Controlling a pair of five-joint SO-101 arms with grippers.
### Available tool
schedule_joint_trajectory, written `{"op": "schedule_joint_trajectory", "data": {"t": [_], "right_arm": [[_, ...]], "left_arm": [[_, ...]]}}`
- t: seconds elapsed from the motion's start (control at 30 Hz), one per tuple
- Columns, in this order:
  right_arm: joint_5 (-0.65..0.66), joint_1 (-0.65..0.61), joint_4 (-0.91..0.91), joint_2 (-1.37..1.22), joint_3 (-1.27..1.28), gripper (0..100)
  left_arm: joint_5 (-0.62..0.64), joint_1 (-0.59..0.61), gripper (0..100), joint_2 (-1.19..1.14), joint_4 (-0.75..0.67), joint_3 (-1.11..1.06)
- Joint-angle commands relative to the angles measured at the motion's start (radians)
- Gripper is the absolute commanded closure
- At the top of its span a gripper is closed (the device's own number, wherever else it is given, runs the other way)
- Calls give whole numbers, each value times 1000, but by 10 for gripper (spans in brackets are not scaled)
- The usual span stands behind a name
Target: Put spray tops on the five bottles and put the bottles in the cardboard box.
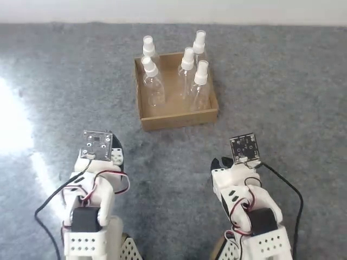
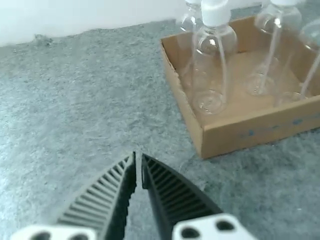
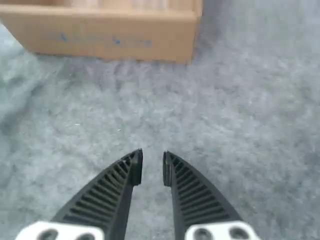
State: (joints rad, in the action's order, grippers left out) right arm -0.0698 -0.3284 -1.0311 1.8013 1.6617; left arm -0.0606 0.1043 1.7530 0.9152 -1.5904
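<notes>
High view, five spray-topped bottles [image 1: 154, 89] upright at cardboard box [image 1: 179, 120] on grey table [image 1: 282, 81]; left gripper [image 2: 139, 162] near box, jaws almost closed, empty; right gripper [image 3: 152, 167] jaws slightly parted, empty

- bottles [image 2: 212, 65]: left wrist view's edge cuts off the spray tops; the one nearest the edge shows much of its body
- cardboard box [image 3: 110, 35]: right wrist view cuts it off above the near wall
- rear bottles [image 1: 148, 46]: inside the box
- arm bases [image 1: 89, 241]: cut by the high view's edge
</notes>
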Motion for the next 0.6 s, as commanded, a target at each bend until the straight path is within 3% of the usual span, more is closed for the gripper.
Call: {"op": "schedule_joint_trajectory", "data": {"t": [0.0, 0.13, 0.3, 0.57], "right_arm": [[11, 48, -8, 2, 23, 961], [11, 61, -59, -8, 23, 961], [11, 59, -193, -4, 23, 961], [17, 61, -223, 1, 23, 961]], "left_arm": [[-12, -95, 986, 18, -114, -59], [-9, -130, 917, 17, -143, -99], [-6, -130, 836, 17, -34, -99], [-12, -130, 852, 17, 181, -99]]}}
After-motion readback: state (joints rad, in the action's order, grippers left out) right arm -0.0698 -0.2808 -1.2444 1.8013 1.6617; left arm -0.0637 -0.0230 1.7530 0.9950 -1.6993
